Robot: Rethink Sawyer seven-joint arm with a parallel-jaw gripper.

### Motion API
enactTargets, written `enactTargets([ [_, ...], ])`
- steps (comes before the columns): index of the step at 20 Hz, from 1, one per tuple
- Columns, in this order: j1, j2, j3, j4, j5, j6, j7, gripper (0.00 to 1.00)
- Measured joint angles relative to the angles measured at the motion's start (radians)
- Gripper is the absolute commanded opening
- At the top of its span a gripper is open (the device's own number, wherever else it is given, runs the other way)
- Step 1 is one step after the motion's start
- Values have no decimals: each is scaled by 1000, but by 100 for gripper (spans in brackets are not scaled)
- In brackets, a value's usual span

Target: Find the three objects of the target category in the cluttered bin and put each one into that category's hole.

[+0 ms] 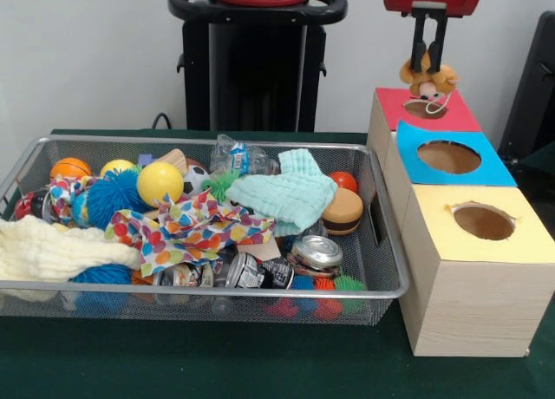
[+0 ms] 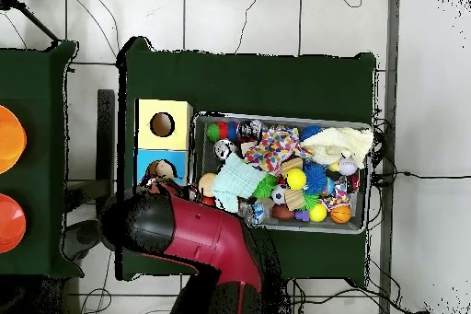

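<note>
My gripper [image 1: 429, 61] hangs at the top right of the front view, shut on a small tan-brown plush animal [image 1: 427, 76]. The plush dangles just above the red-ringed hole [image 1: 424, 108] at the far end of the pale wood box [image 1: 468, 304]. In the overhead view the red arm [image 2: 198, 232] covers the red end of the box, and the plush shows only as a brownish blob [image 2: 162, 168]. The wire mesh bin [image 1: 217, 289] sits left of the box, full of clutter. It also shows in the overhead view [image 2: 366, 181]. I see no other plush animals among the clutter.
The blue-ringed hole [image 1: 449, 156] and the yellow-ringed hole [image 1: 483, 221] lie nearer the camera on the same box. The bin holds a mint cloth [image 1: 286, 195], a confetti cloth [image 1: 191, 230], a cream cloth [image 1: 52, 251], a yellow ball [image 1: 159, 182], a blue spiky ball [image 1: 108, 195], a burger toy [image 1: 342, 211] and cans [image 1: 316, 251].
</note>
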Motion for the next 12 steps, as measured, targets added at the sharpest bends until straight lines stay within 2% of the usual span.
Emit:
enactTargets([
  [12, 16, 5, 0, 6, -1, 0, 0, 0],
])
